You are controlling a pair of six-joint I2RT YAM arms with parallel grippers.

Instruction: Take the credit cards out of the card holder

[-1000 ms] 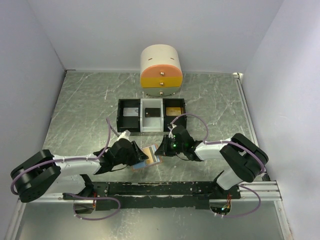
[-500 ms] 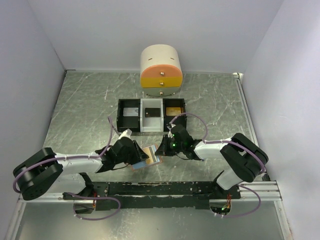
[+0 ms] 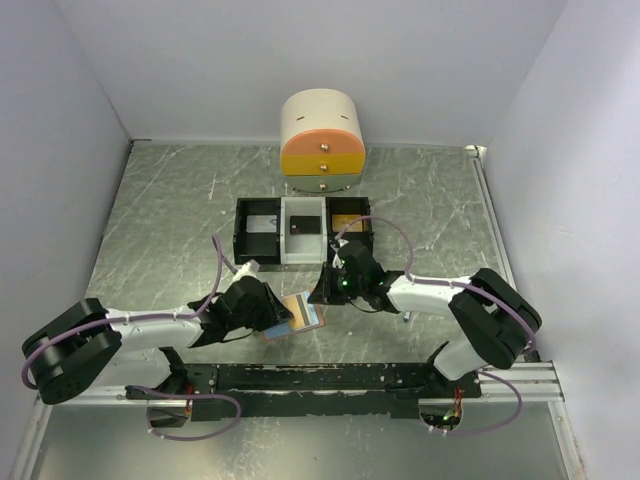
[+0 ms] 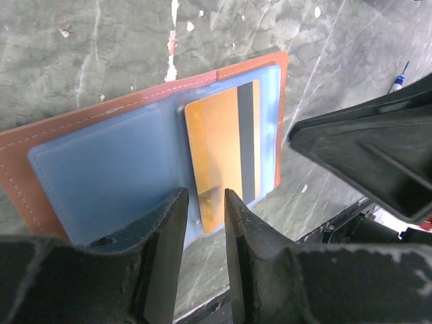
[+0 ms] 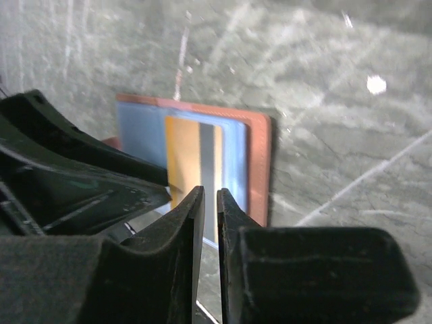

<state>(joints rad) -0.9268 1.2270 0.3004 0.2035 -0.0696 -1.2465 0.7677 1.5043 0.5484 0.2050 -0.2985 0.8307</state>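
At the left, the left gripper [image 4: 206, 199] hung over the near edge of the card holder [image 4: 101, 162], its jaws a little apart and clamping nothing that could be seen; whether the fingertips [image 4: 172, 223] actually pressed on the blue lining could not be told. The card holder lay spread open and flat on the table [image 3: 170, 220], between the two grippers and just in front of the arms' bases. An orange-gold card [image 4: 216, 148] with a dark stripe sat in its right-hand pocket, its near end poking out of the pocket in line with the gap between the left jaws. To the right, the right gripper [image 5: 206, 202] hovered above the same card with its jaws drawn to a thin slit and nothing in them. The step in hand looked to be drawing this card out. It would likely go best if the left fingers pinned the empty blue leaf rather than the card, so the holder could not slide or fold. The right jaws would need to part, take only the card's exposed end, and pull along the pocket's length, keeping the card flat so it would not snag the lining.
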